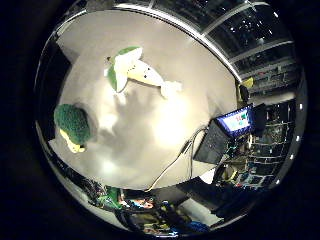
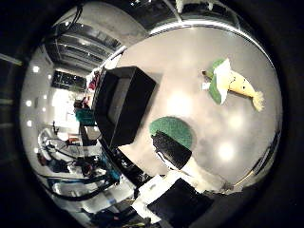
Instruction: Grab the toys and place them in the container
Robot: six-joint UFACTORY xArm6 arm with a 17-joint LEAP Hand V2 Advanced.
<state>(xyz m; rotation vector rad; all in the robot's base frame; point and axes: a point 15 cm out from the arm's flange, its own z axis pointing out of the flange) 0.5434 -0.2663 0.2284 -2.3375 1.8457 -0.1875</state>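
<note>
Two plush toys lie apart on the white table (image 1: pixel 165 125). One is a green broccoli toy (image 1: pixel 73 126) with a pale yellow stalk; it lies beside the black container (image 2: pixel 124 102). The other is a pale yellow carrot-shaped toy (image 1: pixel 135 70) with green leaves, further out on the table. The black container is an open box standing at the table's edge, and I see nothing inside it. My hand (image 2: pixel 173 151) shows as a black fingertip and white parts reaching in over the broccoli toy, above the table. Whether the fingers are straight or curled does not show.
A laptop (image 1: pixel 235 122) with a lit screen stands at one table edge, on a dark stand. Shelving and clutter surround the table on the floor.
</note>
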